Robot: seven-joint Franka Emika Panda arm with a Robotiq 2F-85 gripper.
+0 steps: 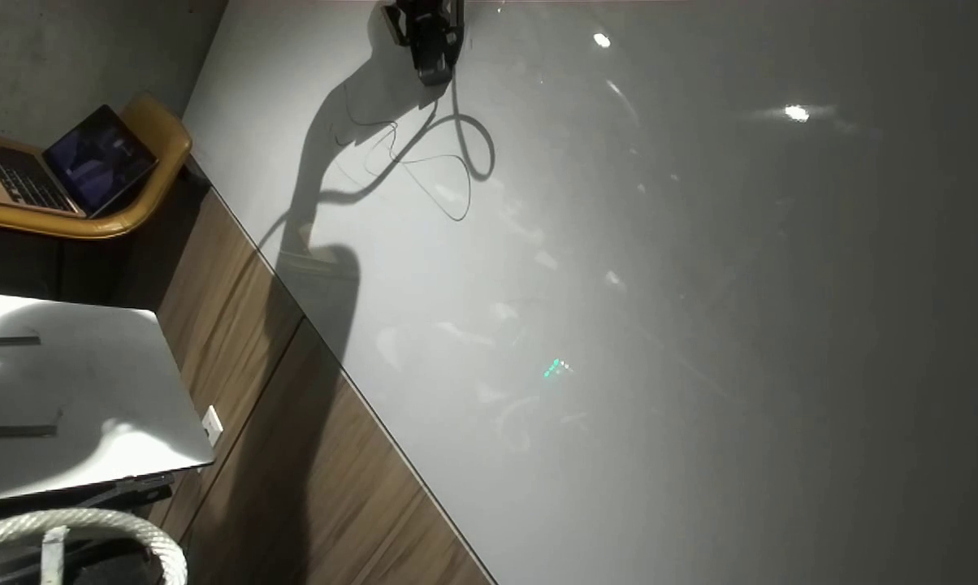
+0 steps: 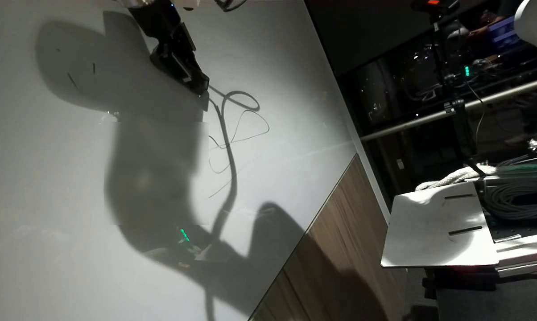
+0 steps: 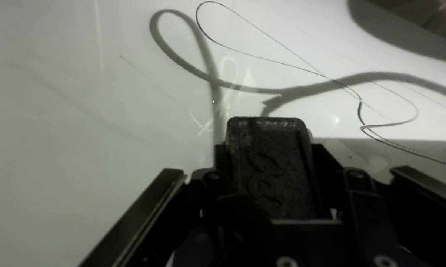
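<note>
My gripper (image 3: 269, 159) is shut on a dark, worn rectangular block (image 3: 271, 141) with rounded corners and faint curved markings on its face. The block juts out past the fingers in the wrist view. In both exterior views the gripper (image 1: 435, 61) comes in from the top, dark against a glossy white surface (image 1: 659, 284). In an exterior view the block's dark end (image 2: 200, 84) lies close to that surface; whether it touches cannot be told. Pale smears (image 1: 456, 333) mark the surface. Beside the gripper runs a thin looping dark line (image 3: 260, 57), perhaps a thread, a drawn stroke or a shadow.
Broad shadows of the arm and a cable (image 2: 230, 165) fall across the white surface. Wood panelling (image 1: 375, 479) borders it. A metal plate (image 2: 433, 227), coiled cables (image 2: 514, 200) and a white rope (image 1: 91, 520) are beyond. A laptop (image 1: 75, 171) rests on a yellow chair (image 1: 152, 134).
</note>
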